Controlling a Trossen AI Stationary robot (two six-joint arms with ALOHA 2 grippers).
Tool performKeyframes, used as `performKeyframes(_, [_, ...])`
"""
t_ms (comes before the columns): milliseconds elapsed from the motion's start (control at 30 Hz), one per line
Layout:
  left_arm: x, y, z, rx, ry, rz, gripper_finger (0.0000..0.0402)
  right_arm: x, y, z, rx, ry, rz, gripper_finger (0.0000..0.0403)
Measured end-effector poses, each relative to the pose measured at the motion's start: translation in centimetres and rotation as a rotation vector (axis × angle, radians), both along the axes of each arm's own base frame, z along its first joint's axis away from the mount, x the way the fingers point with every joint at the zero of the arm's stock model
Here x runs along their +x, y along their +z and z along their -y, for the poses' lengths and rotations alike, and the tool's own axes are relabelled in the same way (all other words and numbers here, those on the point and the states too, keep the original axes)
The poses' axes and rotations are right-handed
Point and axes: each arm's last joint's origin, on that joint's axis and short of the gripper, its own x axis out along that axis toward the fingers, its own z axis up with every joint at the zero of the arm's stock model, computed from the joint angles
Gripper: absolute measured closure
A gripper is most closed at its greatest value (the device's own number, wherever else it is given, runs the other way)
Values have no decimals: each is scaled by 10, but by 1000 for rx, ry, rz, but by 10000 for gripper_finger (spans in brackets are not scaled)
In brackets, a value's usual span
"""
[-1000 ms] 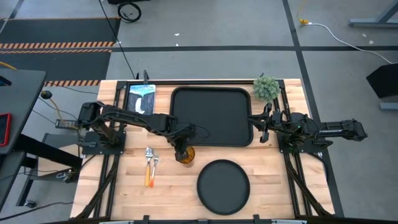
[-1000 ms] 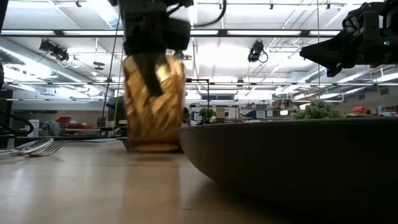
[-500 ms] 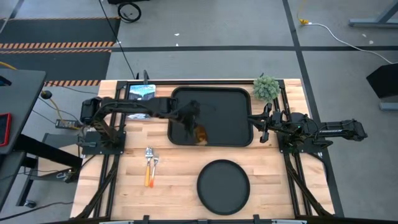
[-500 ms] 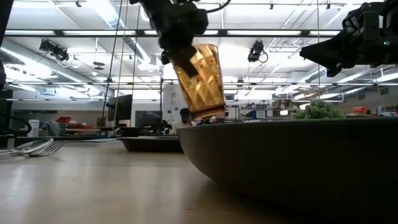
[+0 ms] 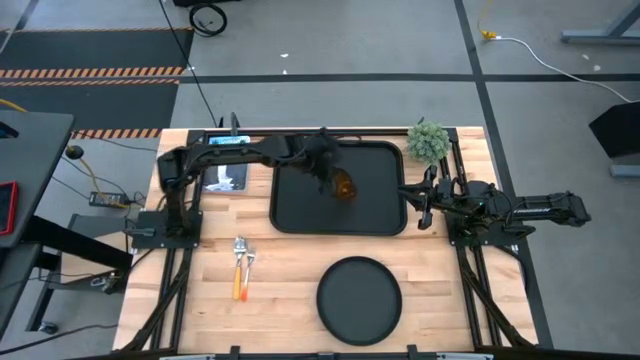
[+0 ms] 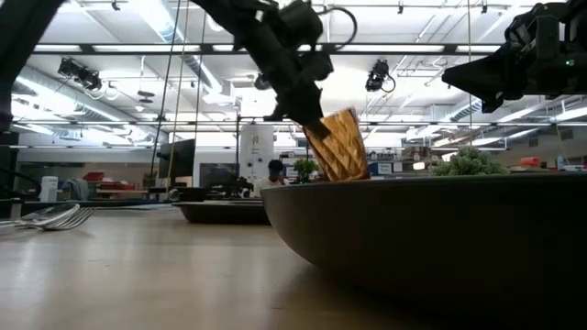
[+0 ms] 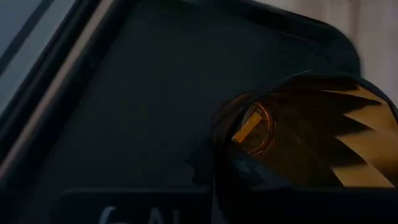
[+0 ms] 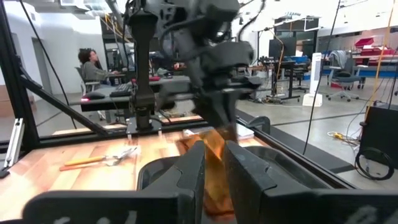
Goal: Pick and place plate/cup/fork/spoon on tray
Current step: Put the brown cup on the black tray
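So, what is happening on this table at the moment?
The left arm's tool holds the amber cup, tilted, above the black tray. The low view shows the cup in the air, not yet set down. The round plate lies on the wooden table in front of the tray, and the fork and spoon lie side by side to the plate's left. The right arm's tool waits at the tray's right edge, holding nothing.

Overhead light: even and bright in the high view, with soft, short shadows on the wooden table (image 5: 200, 300).
Low view: ceiling strip lights glare; the plate (image 6: 431, 247) looms dark and blurred.
Left wrist view: dim; the cup (image 7: 305, 134) glows amber.
Right wrist view: near fingers (image 8: 245, 171) soft, out of focus.
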Motion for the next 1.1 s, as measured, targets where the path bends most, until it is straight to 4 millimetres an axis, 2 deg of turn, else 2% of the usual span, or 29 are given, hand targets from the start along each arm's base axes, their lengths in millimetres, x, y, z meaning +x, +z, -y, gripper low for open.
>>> performKeyframes(333, [47, -3, -31, 75, -53, -11, 385, 0, 0, 0, 0, 3, 3, 334])
performKeyframes(567, [66, -5, -57, 126, -48, 22, 385, 0, 1, 0, -1, 3, 7, 334])
performKeyframes(800, [71, -15, -84, 172, -10, 54, 385, 0, 1, 0, 0, 0, 7, 334])
performKeyframes(967, [61, -25, -104, 141, 40, 2, 385, 0, 1, 0, 0, -4, 14, 334])
performKeyframes(1100, [53, -29, -112, 107, 73, -46, 385, 0, 2, 0, 0, -4, 23, 334])
